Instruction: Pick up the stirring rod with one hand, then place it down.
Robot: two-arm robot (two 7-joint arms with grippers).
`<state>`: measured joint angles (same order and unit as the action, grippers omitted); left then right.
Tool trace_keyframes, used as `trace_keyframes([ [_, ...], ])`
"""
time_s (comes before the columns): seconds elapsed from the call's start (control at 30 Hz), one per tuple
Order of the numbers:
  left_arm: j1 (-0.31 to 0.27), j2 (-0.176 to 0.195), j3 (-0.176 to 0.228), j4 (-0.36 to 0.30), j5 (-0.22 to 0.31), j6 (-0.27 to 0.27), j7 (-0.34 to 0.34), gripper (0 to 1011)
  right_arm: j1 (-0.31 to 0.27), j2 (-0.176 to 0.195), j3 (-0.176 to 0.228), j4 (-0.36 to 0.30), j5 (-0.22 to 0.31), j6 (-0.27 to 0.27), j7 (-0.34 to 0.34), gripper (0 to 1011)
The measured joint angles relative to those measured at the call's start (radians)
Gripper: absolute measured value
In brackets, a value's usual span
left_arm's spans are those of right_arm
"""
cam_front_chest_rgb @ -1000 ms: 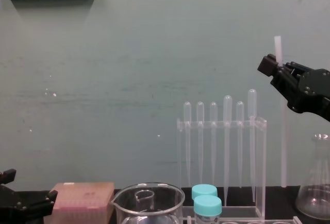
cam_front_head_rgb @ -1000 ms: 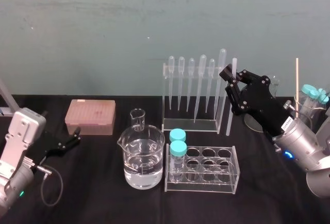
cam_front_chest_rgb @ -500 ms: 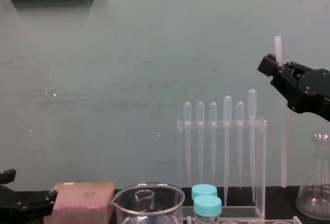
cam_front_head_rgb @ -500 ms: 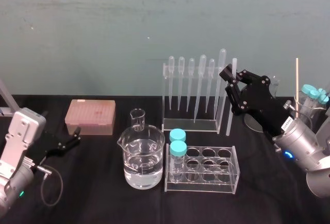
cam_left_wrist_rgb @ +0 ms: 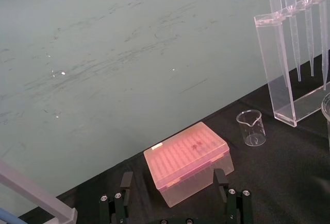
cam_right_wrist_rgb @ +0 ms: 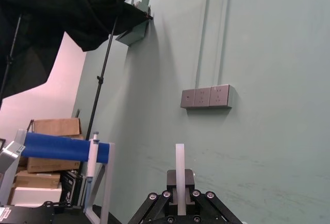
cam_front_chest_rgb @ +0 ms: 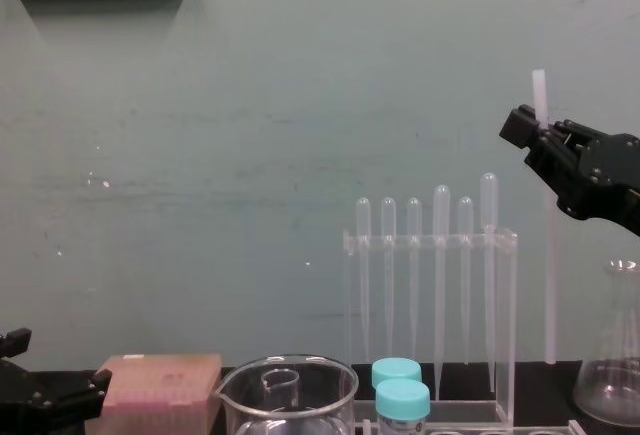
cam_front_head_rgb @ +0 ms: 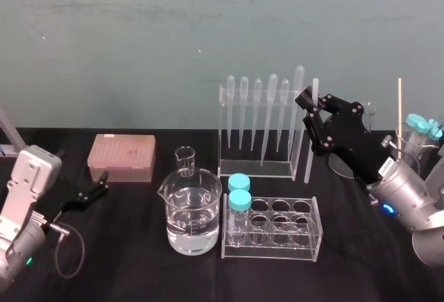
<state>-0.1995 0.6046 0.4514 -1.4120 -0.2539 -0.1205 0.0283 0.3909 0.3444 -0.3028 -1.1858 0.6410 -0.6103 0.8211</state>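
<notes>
The stirring rod (cam_front_head_rgb: 311, 132) stands upright just right of the pipette rack (cam_front_head_rgb: 257, 118), a thin translucent-white stick taller than the rack. My right gripper (cam_front_head_rgb: 310, 104) is shut on the stirring rod near its top. In the chest view the stirring rod (cam_front_chest_rgb: 548, 255) reaches down to about table level below the right gripper (cam_front_chest_rgb: 543, 133); I cannot tell whether its end touches. In the right wrist view the stirring rod (cam_right_wrist_rgb: 179, 175) rises from between the jaws. My left gripper (cam_front_head_rgb: 97, 189) rests open at the table's left, its fingers (cam_left_wrist_rgb: 220, 178) spread before the pink box.
A pink tip box (cam_front_head_rgb: 121, 156) sits at the left, a small beaker (cam_front_head_rgb: 185, 161) behind a large beaker of water (cam_front_head_rgb: 193, 215). A clear tube rack (cam_front_head_rgb: 277, 229) holds two teal-capped tubes. A flask (cam_front_chest_rgb: 612, 355) and capped tubes (cam_front_head_rgb: 420, 127) stand at far right.
</notes>
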Motion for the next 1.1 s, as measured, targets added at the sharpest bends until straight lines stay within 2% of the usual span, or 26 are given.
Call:
trace_keyframes([
  [1.1,0.0,0.0,0.0,0.0,0.0,0.0,0.0,1000,0.0,0.0,0.0,0.0,0.0,0.0,0.0,69],
])
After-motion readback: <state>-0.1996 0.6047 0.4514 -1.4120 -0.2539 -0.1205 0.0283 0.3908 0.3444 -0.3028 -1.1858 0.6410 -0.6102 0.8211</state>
